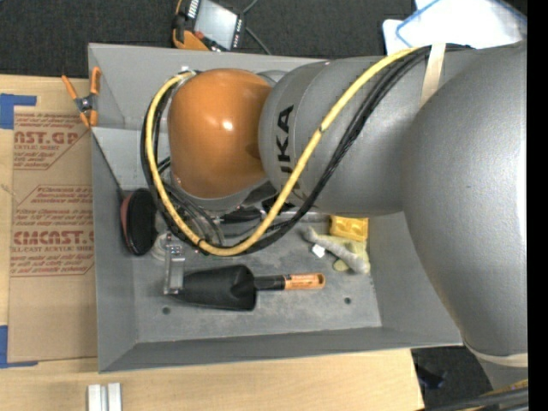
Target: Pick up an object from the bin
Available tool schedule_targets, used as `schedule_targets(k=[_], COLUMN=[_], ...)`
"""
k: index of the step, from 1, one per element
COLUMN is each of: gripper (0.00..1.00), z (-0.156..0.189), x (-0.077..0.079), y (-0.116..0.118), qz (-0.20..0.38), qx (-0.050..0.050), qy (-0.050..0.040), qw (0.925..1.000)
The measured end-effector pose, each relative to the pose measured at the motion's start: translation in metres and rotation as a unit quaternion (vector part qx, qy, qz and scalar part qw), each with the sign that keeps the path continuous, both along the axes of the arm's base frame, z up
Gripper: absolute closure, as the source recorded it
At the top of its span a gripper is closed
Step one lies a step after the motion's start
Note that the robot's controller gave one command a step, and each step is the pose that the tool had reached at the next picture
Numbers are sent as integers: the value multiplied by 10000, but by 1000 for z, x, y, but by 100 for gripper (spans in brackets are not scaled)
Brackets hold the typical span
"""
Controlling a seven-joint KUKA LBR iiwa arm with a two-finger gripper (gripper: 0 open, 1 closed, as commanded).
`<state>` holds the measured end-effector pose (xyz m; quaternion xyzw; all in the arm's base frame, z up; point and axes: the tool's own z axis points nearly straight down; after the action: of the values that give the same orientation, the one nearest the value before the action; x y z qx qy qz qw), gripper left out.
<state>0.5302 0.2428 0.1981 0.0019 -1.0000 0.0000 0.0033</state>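
Observation:
My gripper (174, 274) hangs low at the bin's front left, under the orange wrist cover, and its metal tip comes down just left of a black scoop. The black scoop (219, 288) lies flat on the bin floor with its blade toward my gripper, and its orange-tipped handle points right. Whether my gripper touches the scoop I cannot tell. A dark round object with a reddish face (137, 221) stands on edge against the left wall, just up and left of my gripper.
A yellow block (349, 227) and a pale grey lumpy piece (342, 252) lie at the right of the bin floor, beside the arm. The arm and its cables cover the middle and back of the bin.

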Motion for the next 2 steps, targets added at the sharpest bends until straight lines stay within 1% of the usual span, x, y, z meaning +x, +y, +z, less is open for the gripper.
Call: schedule_targets(k=[1,2], gripper=[0,0], z=[4,-132], x=[2,-36], y=[-2,-87], qz=[-12,194], qx=[11,-5], qy=[-43,6], qw=[10000,9998])
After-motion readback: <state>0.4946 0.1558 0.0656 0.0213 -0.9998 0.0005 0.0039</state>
